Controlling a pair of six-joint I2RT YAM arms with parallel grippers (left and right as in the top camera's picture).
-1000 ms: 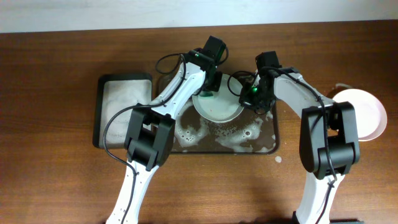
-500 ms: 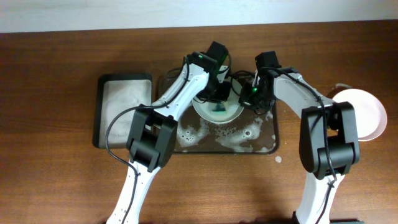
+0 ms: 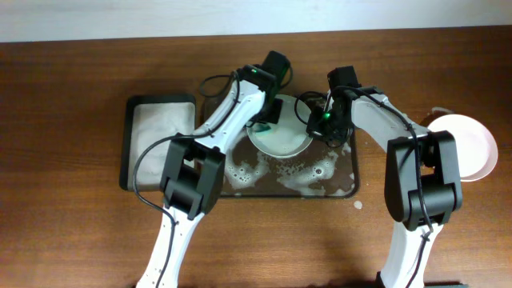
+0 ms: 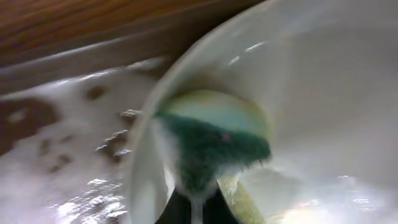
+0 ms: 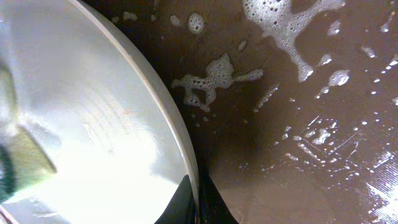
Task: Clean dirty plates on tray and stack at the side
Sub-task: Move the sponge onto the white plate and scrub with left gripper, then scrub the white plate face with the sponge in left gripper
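Brown wood-grain bench (image 3: 72, 232) fills the overhead view, with a pale wall strip along its far edge. At its middle lies the dark tray (image 3: 353, 182), its floor wet and patched with white foam (image 3: 244, 172). A white plate (image 3: 282, 142) sits in the far-middle part of the tray, between the two arms. The left arm (image 3: 232, 112) reaches in from the plate's far-left side, and the left jaws are pinching a green-and-yellow sponge (image 4: 211, 143), which is pressed against the inside of the plate close to its rim. The right arm (image 3: 376, 120) comes in from the other side; the right jaws are closed on the plate's right rim, one tip inside and one outside. A pink plate (image 3: 472, 148) rests on the bench near the right edge, well apart from the tray. A smaller black tray (image 3: 126, 144) with a pale inside lies just beside the big one on the left. One fleck of foam (image 3: 358, 206) sits on the bench off the tray's near-right corner.
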